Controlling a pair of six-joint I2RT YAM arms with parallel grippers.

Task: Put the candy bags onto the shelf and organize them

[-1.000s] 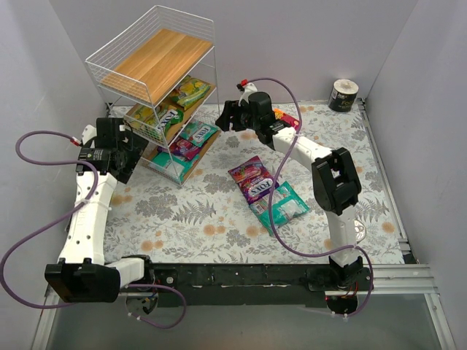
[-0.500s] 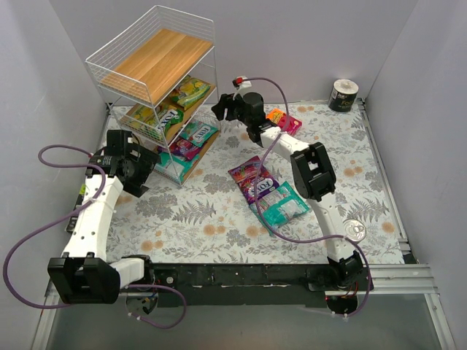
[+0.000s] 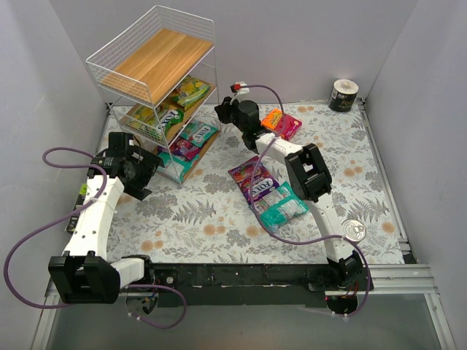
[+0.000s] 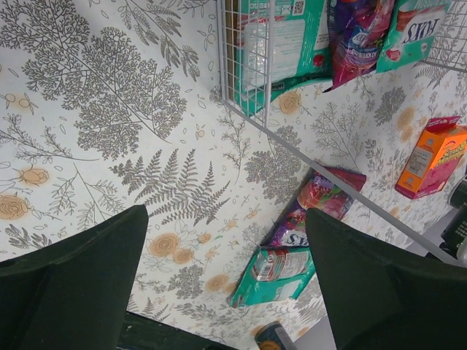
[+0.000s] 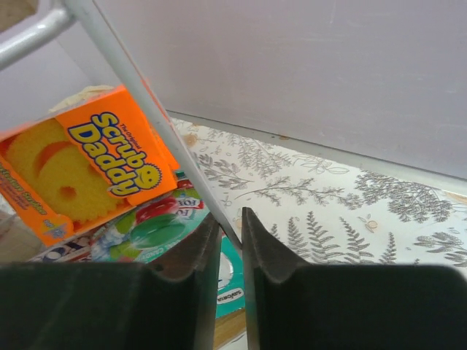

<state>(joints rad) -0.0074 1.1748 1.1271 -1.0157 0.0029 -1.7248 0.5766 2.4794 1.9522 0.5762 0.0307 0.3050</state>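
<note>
The shelf [image 3: 157, 65] stands at the back left, a white wire rack with wood tiers. Yellow-green candy bags [image 3: 188, 91] lie on its middle tier, teal and purple ones [image 3: 191, 138] on the lowest. On the table lie a purple bag [image 3: 252, 179] and a teal bag [image 3: 283, 205]. My right gripper [image 3: 226, 109] is at the shelf's right edge. In the right wrist view its jaws [image 5: 230, 222] are shut on a white shelf wire [image 5: 146, 109]. My left gripper [image 3: 148, 162] hangs open in front of the rack, nothing between its fingers [image 4: 226, 219].
An orange-pink box [image 3: 281, 124] lies behind the right arm. A tin can [image 3: 352, 230] stands near the front right, a dark can [image 3: 343, 95] at the back right corner. In the right wrist view an orange Scrub Daddy box [image 5: 80, 164] shows left of the wire.
The right gripper has moved left to the shelf's edge and its jaws have closed on a wire. The left arm swung toward the rack, then held still, staying open.
</note>
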